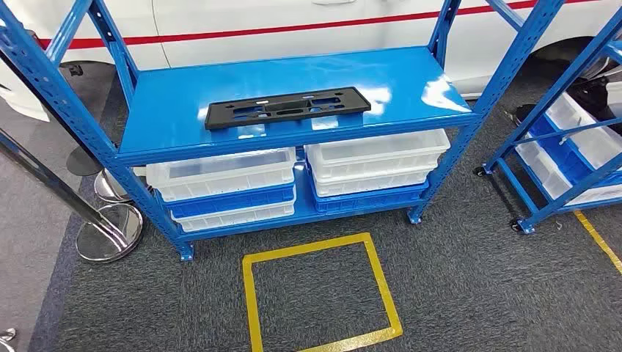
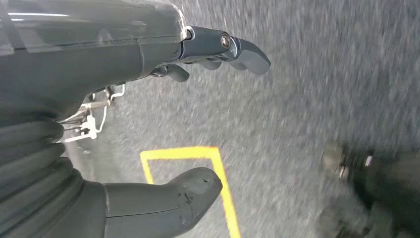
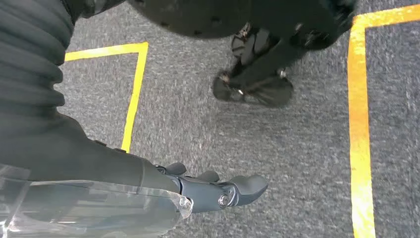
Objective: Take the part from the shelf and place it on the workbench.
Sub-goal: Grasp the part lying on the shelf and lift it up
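Note:
A flat black plastic part point(image 1: 287, 107) with several cut-outs lies lengthwise on the upper blue shelf point(image 1: 183, 125) of a metal rack, near its front edge. My left hand point(image 2: 198, 119) hangs over grey carpet, thumb and fingers apart, holding nothing. My right hand point(image 3: 218, 191) also hangs above the carpet, fingers stretched out and empty. Both hands are far from the part.
White and blue bins point(image 1: 227, 183) fill the lower shelf. A yellow taped square point(image 1: 315, 293) marks the carpet before the rack. A second blue rack point(image 1: 565, 147) stands at right, chrome stanchion bases point(image 1: 110, 231) at left, and a white car point(image 1: 293, 22) behind.

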